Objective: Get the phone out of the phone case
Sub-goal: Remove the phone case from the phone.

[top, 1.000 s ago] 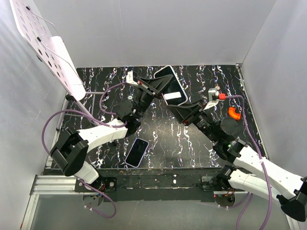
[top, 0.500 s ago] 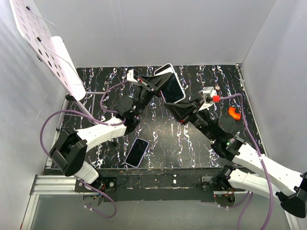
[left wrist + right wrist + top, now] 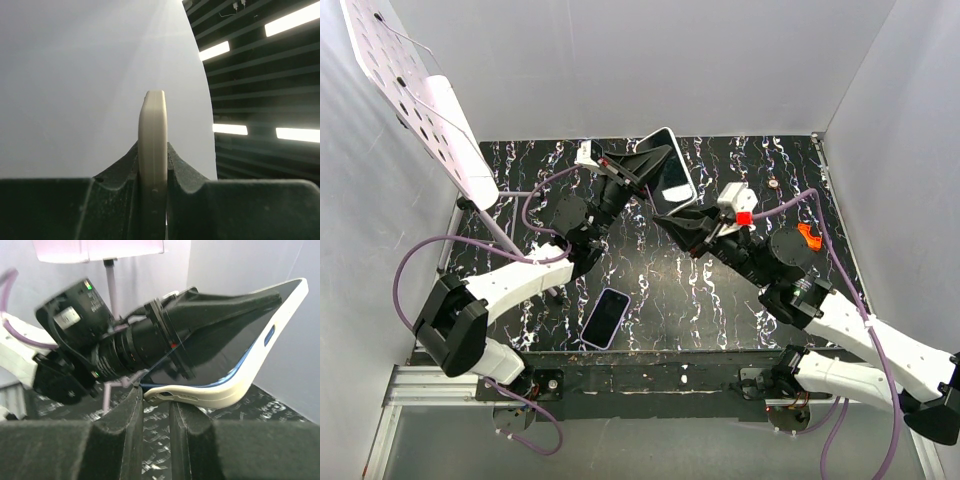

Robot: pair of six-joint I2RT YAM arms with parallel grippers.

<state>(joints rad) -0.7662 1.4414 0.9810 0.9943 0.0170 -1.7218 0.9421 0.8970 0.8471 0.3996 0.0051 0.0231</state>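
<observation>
White phone case (image 3: 152,130), seen edge-on between the closed fingers of the left gripper (image 3: 648,168), which clamps it with the phone (image 3: 675,180) inside and holds both raised off the black marbled table (image 3: 650,270), just beyond the right gripper (image 3: 156,401). Removal appears begun but not finished. In the right wrist view, the case's corner nearest the right fingertips bows away from the dark glass, a thin blue-lit gap showing along that edge, while the far rim wraps the phone closely. Freeing the other corners and drawing the phone clear remains to be done. The right jaws stand narrowly apart with the lifted corner just above their tips; whether they pinch it cannot be told. The case looks soft and flexible, with rounded edges and an oval side cut-out; the screen is black and glossy. A second phone (image 3: 606,317) lies flat on the table, below and well in front of the left gripper.
</observation>
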